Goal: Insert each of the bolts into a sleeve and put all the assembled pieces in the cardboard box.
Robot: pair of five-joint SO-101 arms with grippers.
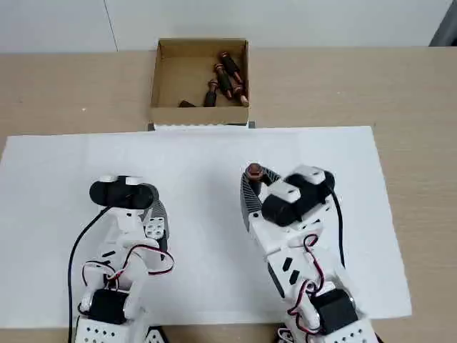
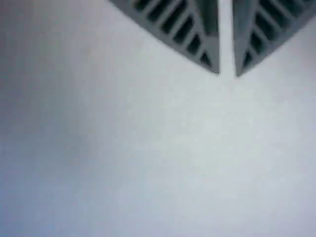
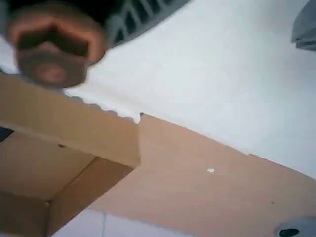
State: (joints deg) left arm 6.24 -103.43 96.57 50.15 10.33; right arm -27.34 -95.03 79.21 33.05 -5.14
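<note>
1. The right fingers (image 1: 248, 194) clasped a brown assembled piece (image 1: 253, 169) over the white paper (image 1: 200, 164), short of the cardboard box (image 1: 200, 114).
2. The left fingers (image 2: 190, 29) were closed on nothing, low over the paper.
3. Several finished pieces (image 1: 227, 77) lay inside the box on the table (image 1: 71, 86).

The cardboard box (image 1: 200, 114) was rendered in plain brown, and the assembled pieces (image 1: 228, 77) inside that box in dark brown banded with copper. Copper-brown crossed by a dark band was seen on the piece (image 3: 49, 47) in the right end effector (image 1: 253, 174). The left end effector (image 2: 227, 73) fingers (image 2: 187, 29) were patterned with grey slatted ribbing. The sheet (image 1: 207, 150) before the box was seen as white, the worktop (image 1: 71, 86) as pale tan.
</note>
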